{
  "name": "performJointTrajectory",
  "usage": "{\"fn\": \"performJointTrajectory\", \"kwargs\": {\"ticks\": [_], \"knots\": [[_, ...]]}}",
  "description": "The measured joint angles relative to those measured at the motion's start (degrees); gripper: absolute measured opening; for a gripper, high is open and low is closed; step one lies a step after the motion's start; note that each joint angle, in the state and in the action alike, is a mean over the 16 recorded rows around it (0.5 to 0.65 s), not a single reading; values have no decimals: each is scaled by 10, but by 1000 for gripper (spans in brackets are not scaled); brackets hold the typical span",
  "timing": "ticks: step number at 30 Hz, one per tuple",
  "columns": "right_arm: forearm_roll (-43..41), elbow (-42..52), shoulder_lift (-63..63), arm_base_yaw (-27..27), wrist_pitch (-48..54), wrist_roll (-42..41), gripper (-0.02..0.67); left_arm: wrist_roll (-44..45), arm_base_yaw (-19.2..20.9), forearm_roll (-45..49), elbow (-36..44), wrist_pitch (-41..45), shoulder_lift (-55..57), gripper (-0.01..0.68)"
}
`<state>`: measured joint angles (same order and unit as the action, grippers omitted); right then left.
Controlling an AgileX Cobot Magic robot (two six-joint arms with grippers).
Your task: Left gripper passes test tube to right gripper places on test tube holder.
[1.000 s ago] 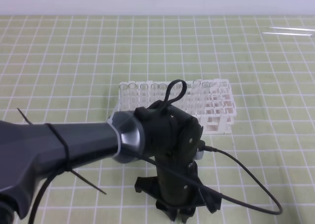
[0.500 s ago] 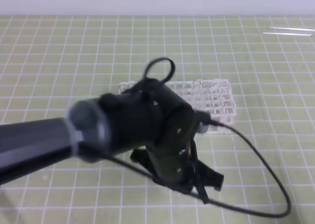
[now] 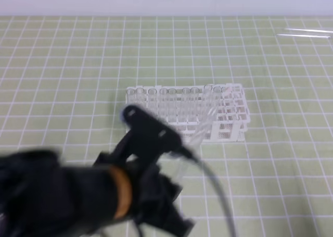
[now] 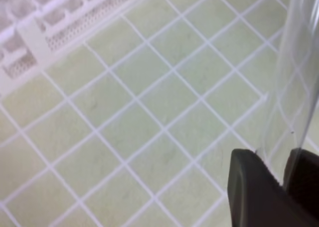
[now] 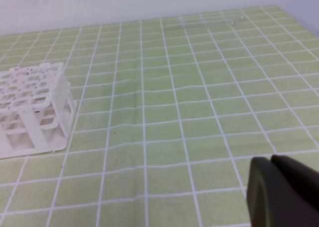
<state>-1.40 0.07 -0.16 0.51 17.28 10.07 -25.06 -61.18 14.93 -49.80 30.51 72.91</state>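
While the left gripper (image 4: 280, 169) holds its jaws clamped on the clear test tube (image 4: 294, 72) above the green-gridded counter (image 3: 62, 54), near the white test tube holder (image 3: 229, 114), the right gripper (image 5: 271, 174) hangs well apart, jaws closed.

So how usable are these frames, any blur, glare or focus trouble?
Exterior high: the left arm is smeared by motion blur, while the test tube holder is fairly sharp. Left wrist: the test tube between the fingers is soft and nearly see-through, and the rack corner is washed out. Right wrist: even light, crisp grid, only the near right gripper out of focus.
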Motion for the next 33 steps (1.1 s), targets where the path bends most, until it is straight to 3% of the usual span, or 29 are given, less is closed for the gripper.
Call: {"fn": "performJointTrajectory", "kwargs": {"ticks": [8, 14, 33], "knots": [[0, 0, 0, 0, 0, 0, -17, 0, -2, 64, 160, -150, -111, 103], [0, 0, 0, 0, 0, 0, -17, 0, -2, 109, 223, -232, -143, 103], [0, 0, 1, 0, 0, 0, -17, 1, -1, 119, 237, -444, -31, 97]]}}
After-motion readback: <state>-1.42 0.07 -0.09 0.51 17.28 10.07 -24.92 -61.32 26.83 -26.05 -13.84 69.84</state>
